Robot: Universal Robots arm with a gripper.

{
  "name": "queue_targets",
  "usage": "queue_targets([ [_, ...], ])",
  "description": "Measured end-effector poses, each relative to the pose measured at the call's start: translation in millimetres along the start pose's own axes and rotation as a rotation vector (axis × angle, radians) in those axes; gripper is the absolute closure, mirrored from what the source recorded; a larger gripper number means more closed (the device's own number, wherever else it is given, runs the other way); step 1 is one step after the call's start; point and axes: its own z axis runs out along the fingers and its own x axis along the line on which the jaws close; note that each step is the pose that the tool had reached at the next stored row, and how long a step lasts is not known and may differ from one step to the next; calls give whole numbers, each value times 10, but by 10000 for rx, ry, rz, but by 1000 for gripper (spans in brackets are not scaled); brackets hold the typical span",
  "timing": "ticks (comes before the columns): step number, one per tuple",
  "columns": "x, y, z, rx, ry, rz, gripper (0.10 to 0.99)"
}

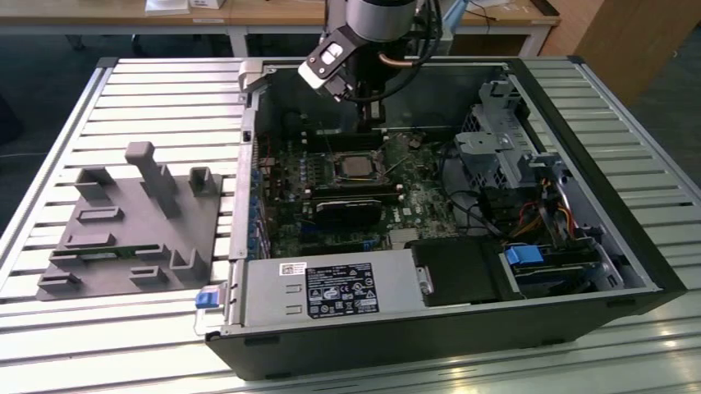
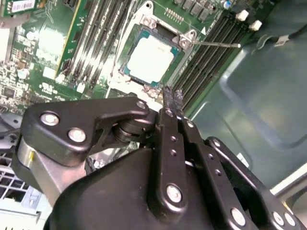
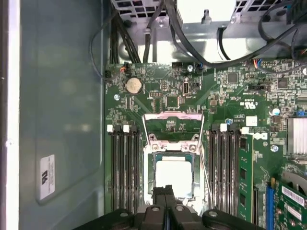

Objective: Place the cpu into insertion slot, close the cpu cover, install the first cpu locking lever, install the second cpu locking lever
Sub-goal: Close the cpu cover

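Fingers are seen pressed together, nothing held. The gripper is hung well above the far edge of the cpu. The cpu is seated flat in the insertion slot, at 6 o'clock from the gripper in the exterior view. Beyond it, a locking lever looks unlatched. Risk: an off-centre push could tilt the cpu and damage the insertion slot.

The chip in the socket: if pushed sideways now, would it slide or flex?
Probably stiff and light: the chip looks like a thin metal-faced plate. It sits recessed in the socket, so it likely won't slide. The cover is open, so lifting seems unhindered.
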Motion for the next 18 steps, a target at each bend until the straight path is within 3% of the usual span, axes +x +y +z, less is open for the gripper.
queue_targets([
  [8, -69, 2, -10, -16, 0, -1, 980],
  [14, -71, 113, -9, -15, 0, -2, 980],
  [18, -63, 115, -63, -16, 0, 0, 980],
])
